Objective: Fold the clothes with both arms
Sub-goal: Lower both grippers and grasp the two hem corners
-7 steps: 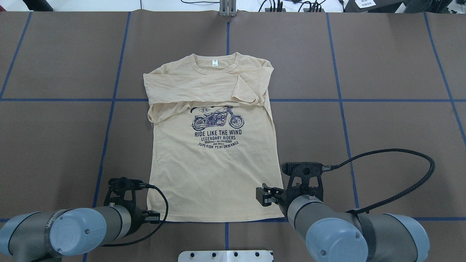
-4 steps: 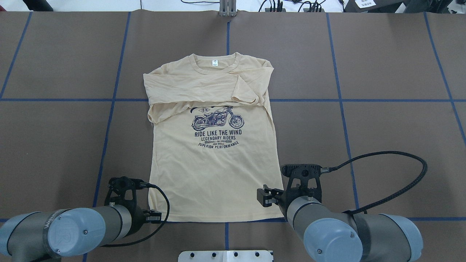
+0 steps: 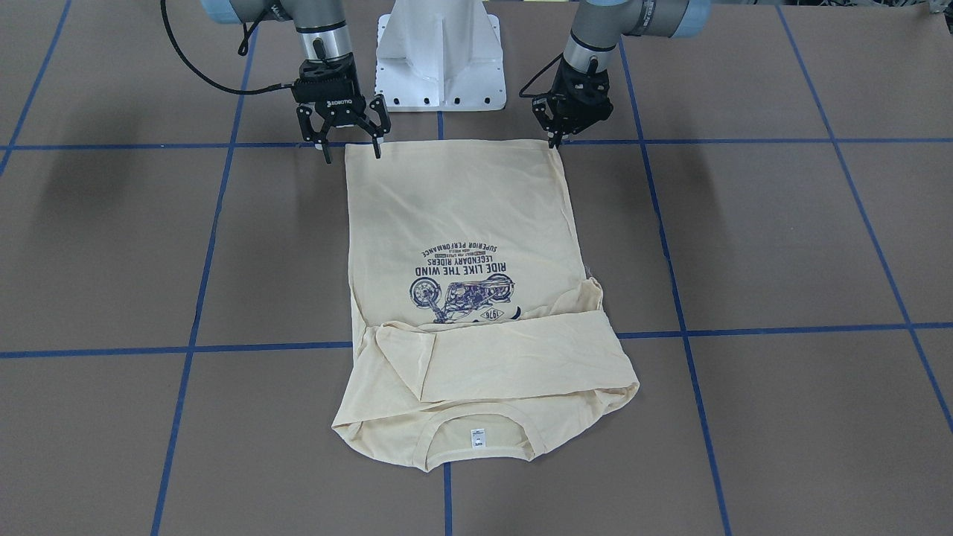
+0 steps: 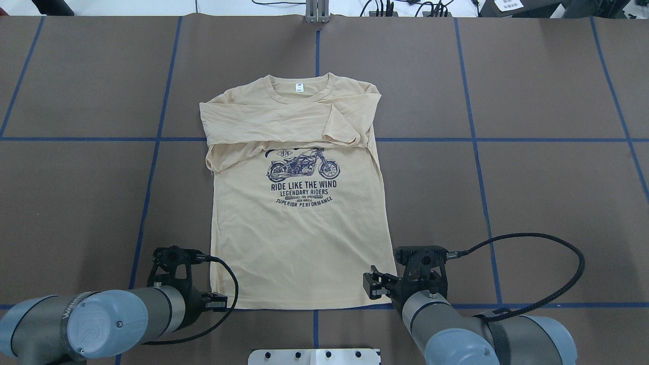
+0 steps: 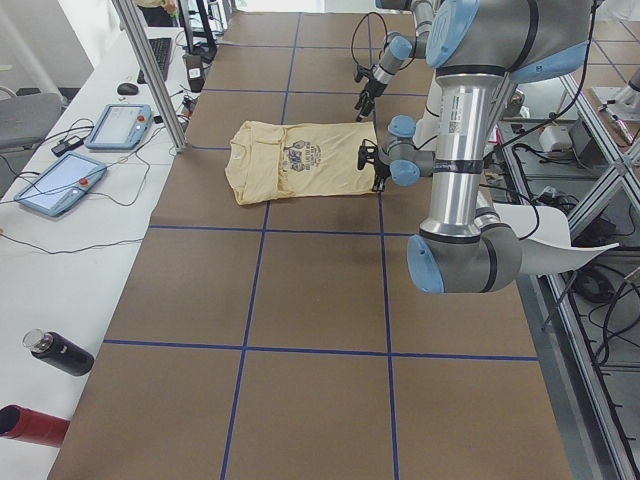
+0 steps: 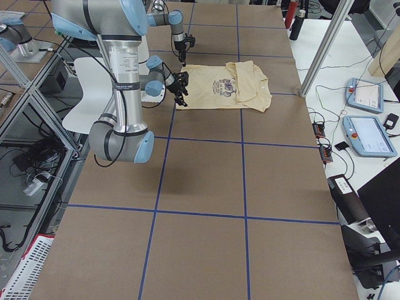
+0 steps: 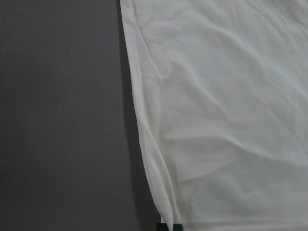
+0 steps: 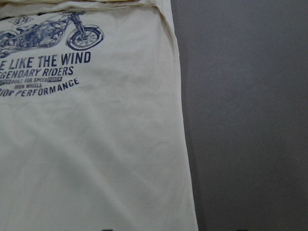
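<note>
The right pincer (image 3: 352, 155), jaws spread, has dropped closer to the table at the right edge of the shirt (image 4: 299, 243) in the past second. It now straddles the right corner of the hem (image 4: 304, 305) without gripping yet. The left pincer (image 3: 557, 138), hardly moved, sits at the left corner with its tips drawn together, apparently pinching the cloth. With both corners covered, the hem-to-collar fold looks ready to start. The shirt lies flat mid-table (image 4: 532, 167), print (image 4: 303, 177) up, collar (image 4: 304, 100) far. Count: one shirt, two sleeves (image 4: 274, 124) crossed over the chest, two arms (image 4: 116, 319), two pincers.
</note>
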Controlling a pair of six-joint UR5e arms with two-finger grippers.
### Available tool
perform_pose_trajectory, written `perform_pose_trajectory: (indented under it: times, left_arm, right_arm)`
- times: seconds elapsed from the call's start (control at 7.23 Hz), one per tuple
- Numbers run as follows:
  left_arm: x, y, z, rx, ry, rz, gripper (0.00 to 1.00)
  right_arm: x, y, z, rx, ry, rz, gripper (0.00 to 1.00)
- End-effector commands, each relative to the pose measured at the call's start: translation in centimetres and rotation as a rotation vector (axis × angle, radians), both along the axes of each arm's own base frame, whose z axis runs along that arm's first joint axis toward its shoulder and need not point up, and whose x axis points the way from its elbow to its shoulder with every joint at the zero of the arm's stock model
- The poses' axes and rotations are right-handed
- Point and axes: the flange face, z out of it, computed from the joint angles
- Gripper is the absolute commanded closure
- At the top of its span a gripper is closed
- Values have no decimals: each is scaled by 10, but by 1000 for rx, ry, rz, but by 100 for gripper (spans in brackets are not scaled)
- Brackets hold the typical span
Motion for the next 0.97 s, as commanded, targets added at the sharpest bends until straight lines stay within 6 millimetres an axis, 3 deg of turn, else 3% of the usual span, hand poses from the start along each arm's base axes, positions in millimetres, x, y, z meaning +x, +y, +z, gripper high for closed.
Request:
perform_pose_trajectory:
  times: [0.0, 0.28, 0.83]
  left_arm:
    - [0, 0, -1, -3, 2, -3, 100]
    - [0, 1, 0, -3, 0, -1, 100]
    - [2, 3, 2, -3, -4, 0, 100]
  right_arm:
    - [-2, 17, 13, -4, 37, -9, 52]
    - [-8, 30, 15, -33, 76, -8, 53]
    - [-5, 34, 12, -61, 88, -18, 59]
